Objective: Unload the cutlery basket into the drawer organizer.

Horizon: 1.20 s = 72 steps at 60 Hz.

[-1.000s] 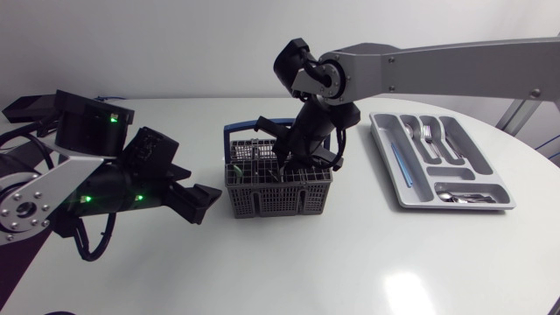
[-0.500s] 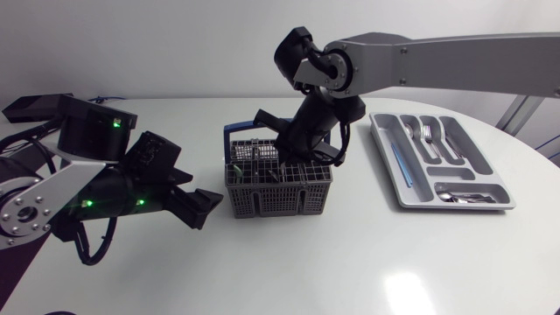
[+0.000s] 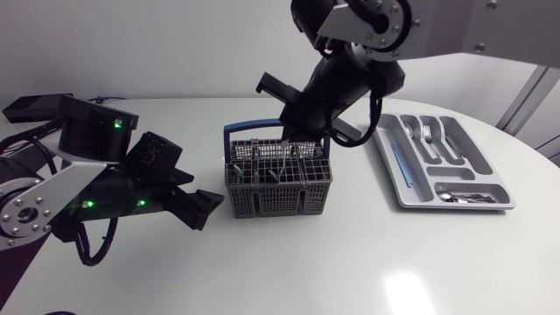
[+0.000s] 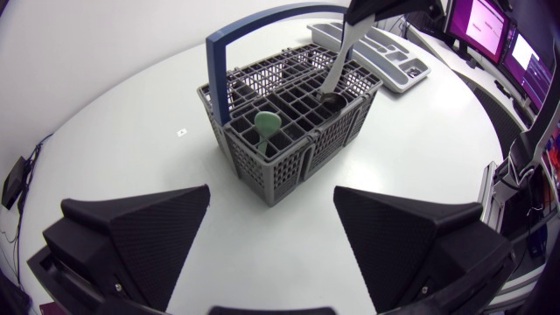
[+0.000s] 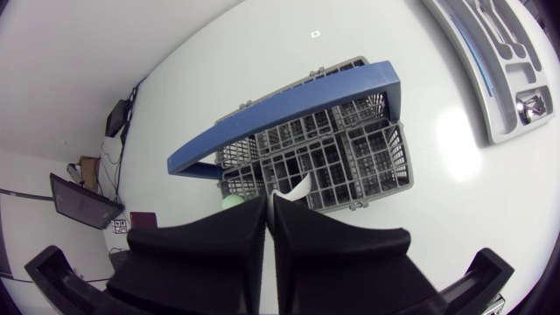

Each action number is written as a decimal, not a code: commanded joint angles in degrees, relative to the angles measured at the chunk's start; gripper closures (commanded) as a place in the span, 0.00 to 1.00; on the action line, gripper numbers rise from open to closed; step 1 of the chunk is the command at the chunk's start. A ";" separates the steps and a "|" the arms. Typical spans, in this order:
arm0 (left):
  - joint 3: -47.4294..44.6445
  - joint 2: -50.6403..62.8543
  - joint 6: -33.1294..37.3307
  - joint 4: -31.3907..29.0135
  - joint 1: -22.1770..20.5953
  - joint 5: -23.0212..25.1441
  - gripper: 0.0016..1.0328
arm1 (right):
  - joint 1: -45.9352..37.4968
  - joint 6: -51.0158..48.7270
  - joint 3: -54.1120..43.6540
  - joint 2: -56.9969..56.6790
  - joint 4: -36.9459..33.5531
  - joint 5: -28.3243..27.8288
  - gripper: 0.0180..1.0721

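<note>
1. While the right gripper (image 5: 269, 197) hangs over the basket (image 3: 280, 198), its fingers are pinched on a spoon (image 4: 339, 63).
2. Left gripper (image 3: 208, 203), fingers wide apart, sits just left of the basket.
3. Tray (image 3: 455, 206) lies right.

Basket: grey plastic mesh cutlery basket (image 4: 302, 159) with blue arched handle (image 4: 254, 22), ahead of the left gripper (image 4: 271, 194), whose fingers stand wide apart.
Inside: green-tipped utensil (image 4: 266, 122) upright in a near compartment; pale slim utensil (image 4: 338, 66) tilted, clamped by the right gripper (image 4: 360, 13).
Beyond: grey compartmented drawer organizer tray (image 4: 398, 77).
</note>
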 commanded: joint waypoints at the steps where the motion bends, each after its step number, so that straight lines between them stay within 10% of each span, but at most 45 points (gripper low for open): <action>1: -0.90 -0.84 1.15 -0.38 -0.37 0.33 0.04 | 0.84 2.21 -0.88 -2.86 -0.69 0.19 0.94; 41: 0.94 -1.54 0.62 -2.05 -1.86 -1.52 0.04 | -11.99 -13.26 -11.25 -17.10 -12.29 -0.87 0.94; 72: 2.70 -0.31 0.53 -2.40 -5.55 -5.74 0.04 | -39.85 -46.57 -26.01 -16.92 -3.59 18.03 0.94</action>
